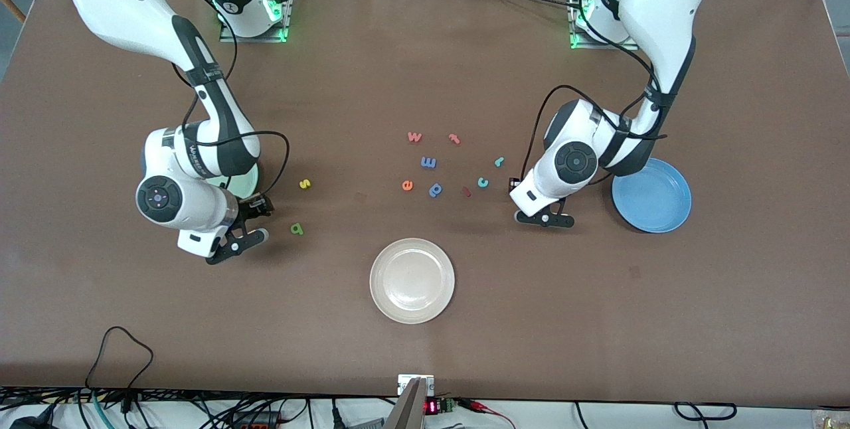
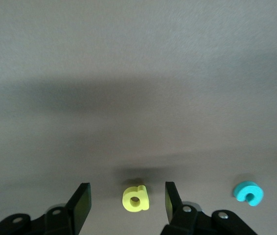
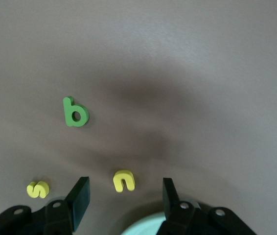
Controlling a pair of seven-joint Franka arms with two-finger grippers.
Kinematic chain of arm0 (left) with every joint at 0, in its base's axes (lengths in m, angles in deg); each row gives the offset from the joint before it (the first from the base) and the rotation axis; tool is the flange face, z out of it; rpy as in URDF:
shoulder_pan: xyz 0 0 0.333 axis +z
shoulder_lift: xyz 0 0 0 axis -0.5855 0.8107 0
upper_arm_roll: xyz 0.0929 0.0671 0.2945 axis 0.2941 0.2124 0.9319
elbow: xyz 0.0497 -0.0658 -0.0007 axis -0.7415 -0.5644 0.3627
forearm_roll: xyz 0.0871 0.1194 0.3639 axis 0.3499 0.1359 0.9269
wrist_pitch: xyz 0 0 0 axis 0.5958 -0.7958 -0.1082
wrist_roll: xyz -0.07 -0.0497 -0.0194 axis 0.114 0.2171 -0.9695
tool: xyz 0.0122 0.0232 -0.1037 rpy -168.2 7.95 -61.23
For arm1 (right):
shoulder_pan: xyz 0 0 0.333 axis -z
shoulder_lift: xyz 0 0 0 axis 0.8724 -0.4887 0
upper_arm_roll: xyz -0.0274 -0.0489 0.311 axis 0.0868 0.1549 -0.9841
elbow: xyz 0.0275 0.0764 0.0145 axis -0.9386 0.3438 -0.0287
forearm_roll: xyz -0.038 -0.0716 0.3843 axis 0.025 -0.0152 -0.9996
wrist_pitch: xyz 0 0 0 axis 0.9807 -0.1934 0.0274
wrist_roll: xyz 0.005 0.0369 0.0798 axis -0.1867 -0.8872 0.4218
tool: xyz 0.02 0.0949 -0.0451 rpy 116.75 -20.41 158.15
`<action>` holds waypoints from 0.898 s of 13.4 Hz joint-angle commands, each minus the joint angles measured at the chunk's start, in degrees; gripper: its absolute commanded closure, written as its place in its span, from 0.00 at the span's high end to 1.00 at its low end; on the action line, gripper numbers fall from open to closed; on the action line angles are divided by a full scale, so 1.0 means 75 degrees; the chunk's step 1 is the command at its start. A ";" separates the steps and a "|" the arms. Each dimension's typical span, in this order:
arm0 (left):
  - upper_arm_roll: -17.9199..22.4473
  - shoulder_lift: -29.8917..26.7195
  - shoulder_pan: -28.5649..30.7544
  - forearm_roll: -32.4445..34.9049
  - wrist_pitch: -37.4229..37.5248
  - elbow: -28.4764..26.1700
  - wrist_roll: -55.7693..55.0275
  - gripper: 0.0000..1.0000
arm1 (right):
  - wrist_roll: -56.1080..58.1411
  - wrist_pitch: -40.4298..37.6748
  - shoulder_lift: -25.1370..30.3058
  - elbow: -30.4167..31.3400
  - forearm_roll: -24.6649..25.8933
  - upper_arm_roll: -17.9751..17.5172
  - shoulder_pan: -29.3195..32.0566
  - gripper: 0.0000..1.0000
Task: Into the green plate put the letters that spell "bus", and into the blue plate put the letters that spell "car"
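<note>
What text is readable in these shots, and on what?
"s": yellow s, foam, on the table.
"b": green b, foam.
"u": yellow u, between the open right gripper fingers.
"a": yellow a, between the open left gripper fingers.
"c": teal c.
"e": orange e.
"w": pink w.
Arm lettering, red display and the other foam letters: too small to read.

Letter a point(image 2: 135, 198) between left hand's fingers point(image 2: 80, 205)

Cream-white plate point(image 1: 412, 280) is sitting alone w/ bare table point(image 1: 597, 323) all round; letter cluster point(image 1: 451, 163) is crowding the mid-table.
</note>
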 commanded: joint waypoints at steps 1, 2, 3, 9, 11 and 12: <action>0.0052 -0.0126 -0.0091 0.0001 -0.0328 -0.0447 -0.0055 0.67 | 0.0405 0.0405 0.0105 0.0416 0.0009 -0.0001 0.0059 0.57; 0.0052 -0.0126 -0.0138 0.0001 -0.0421 -0.0540 -0.0078 0.67 | 0.0498 0.0534 0.0163 0.0579 0.0044 -0.0001 0.0059 0.57; 0.0052 -0.0126 -0.0150 0.0001 -0.0573 -0.0657 -0.0113 0.66 | 0.0778 0.0709 0.0210 0.0767 0.0068 -0.0013 0.0059 0.57; 0.0052 -0.0149 -0.0256 0.0001 -0.1114 -0.1080 -0.0184 0.36 | 0.1390 0.2023 0.0410 0.1917 0.0080 -0.0060 0.0048 0.57; 0.0052 -0.0184 -0.0256 0.0001 -0.1090 -0.1080 -0.0184 0.18 | 0.1390 0.2023 0.0410 0.1929 0.0080 -0.0060 0.0036 0.57; 0.0052 -0.0231 -0.0256 0.0001 -0.1055 -0.1045 -0.0161 0.15 | 0.1390 0.2023 0.0410 0.1940 0.0080 -0.0060 0.0036 0.56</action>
